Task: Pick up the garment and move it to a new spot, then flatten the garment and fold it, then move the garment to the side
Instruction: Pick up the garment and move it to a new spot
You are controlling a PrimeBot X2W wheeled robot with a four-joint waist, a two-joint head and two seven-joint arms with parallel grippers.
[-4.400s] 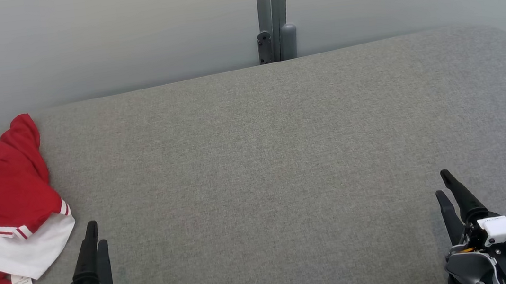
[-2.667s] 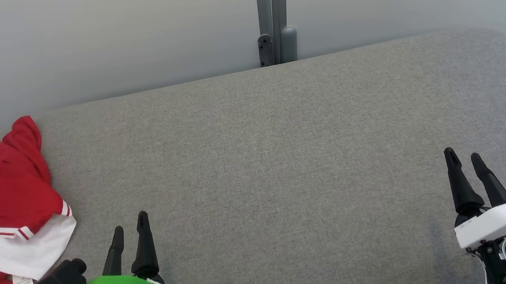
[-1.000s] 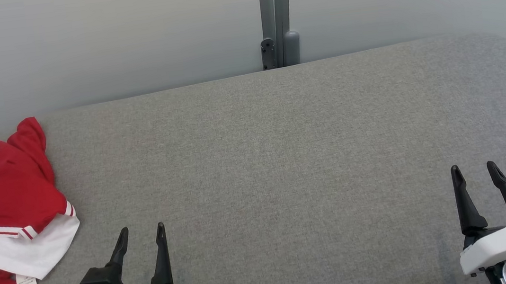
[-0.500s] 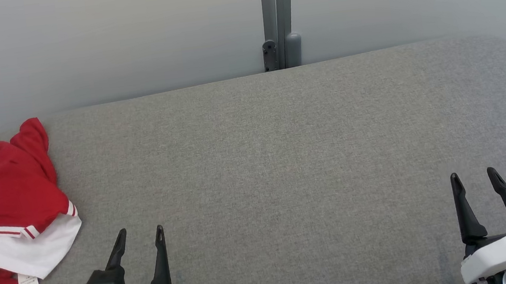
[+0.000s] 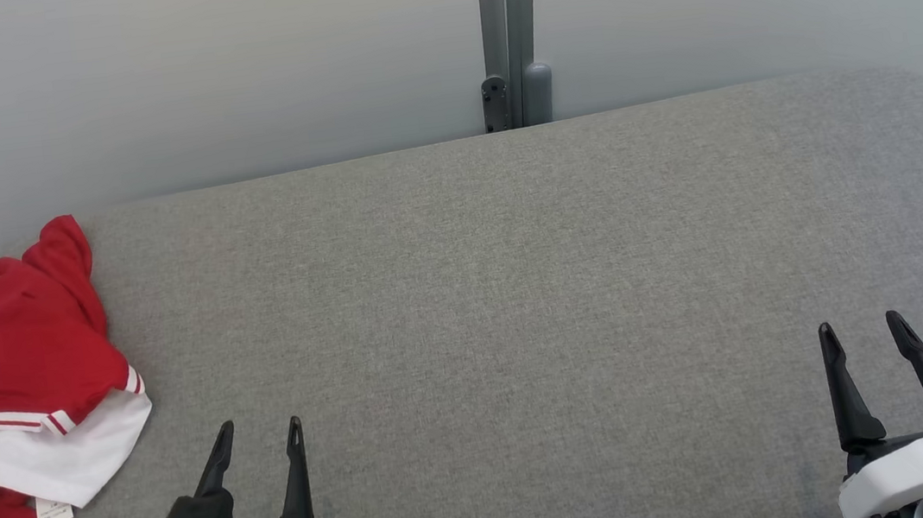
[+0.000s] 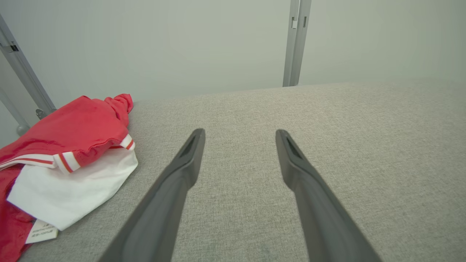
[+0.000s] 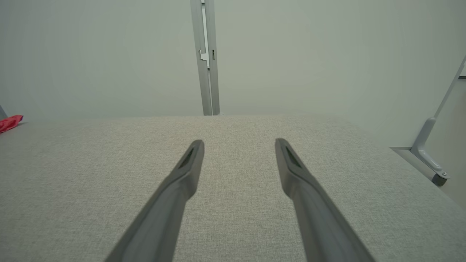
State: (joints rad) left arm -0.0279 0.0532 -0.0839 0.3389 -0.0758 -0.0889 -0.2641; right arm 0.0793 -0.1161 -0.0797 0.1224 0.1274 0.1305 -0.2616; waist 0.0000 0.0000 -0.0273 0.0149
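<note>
Garment lies crumpled at the left edge of the surface, ungrasped; left pincer and right pincer gape empty, so pickup, flattening, folding and shifting all remain.

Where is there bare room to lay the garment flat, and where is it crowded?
Bare: the grey surface from the garment rightward to its right edge, between the left gripper, right gripper and wall. Crowded: the left end, under the garment.

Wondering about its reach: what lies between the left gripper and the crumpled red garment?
Nothing: bare grey fabric surface separates the left gripper from the crumpled red-and-white garment, in head and left wrist views.
</note>
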